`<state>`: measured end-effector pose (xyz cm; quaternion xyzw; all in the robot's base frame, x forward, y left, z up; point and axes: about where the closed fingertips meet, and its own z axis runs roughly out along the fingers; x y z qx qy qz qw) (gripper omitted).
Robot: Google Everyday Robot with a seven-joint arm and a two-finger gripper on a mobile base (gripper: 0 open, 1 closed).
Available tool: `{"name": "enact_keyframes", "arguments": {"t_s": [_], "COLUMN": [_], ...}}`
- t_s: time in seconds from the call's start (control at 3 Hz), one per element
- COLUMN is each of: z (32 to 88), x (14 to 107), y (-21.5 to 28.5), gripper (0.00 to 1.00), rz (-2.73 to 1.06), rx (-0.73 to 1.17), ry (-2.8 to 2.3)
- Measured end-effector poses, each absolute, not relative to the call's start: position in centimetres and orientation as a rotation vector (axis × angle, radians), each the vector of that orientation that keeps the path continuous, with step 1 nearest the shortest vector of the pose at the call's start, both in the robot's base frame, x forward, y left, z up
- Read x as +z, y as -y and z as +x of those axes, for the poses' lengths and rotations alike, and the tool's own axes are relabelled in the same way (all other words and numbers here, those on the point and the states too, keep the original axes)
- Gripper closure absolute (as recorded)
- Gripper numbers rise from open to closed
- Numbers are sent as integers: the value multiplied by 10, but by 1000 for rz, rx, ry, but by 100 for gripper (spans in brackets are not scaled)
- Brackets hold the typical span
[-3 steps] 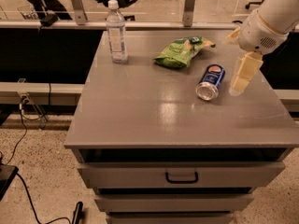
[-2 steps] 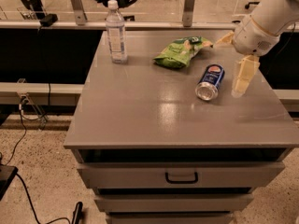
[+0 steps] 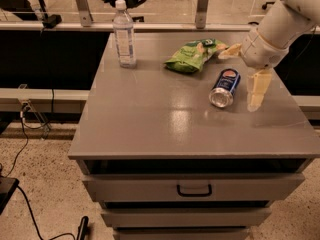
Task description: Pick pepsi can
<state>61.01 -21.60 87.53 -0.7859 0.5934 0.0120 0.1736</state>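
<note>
The pepsi can [image 3: 225,87] lies on its side on the grey cabinet top [image 3: 160,119], right of centre, with its silver end facing the front. My gripper [image 3: 237,79] hangs from the white arm at the upper right, just right of and above the can. Its two cream fingers are spread wide: one finger [image 3: 229,50] points left beyond the can's far end, the other finger [image 3: 258,88] points down beside the can's right side. It holds nothing.
A green snack bag [image 3: 192,55] lies behind the can, close to the far finger. A clear water bottle [image 3: 124,34] stands at the back left. Drawers [image 3: 194,189] sit below the top. A rail and a glass panel run behind it. Cables lie on the floor at left.
My gripper has moved a little to the left and down, closer to the can. The can, bag and bottle have not moved.
</note>
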Motion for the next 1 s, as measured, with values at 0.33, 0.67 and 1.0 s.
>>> {"name": "enact_keyframes", "arguments": {"t_s": [0.33,0.67,1.0], "z": [604,599,595], "x": [858,848,846], "y": [211,206,201], "gripper": [17,41,64], "rz": [-2289,-2323,-2334], "rx": [12,4,5], "ry": [-1634,-1604,-1584]}}
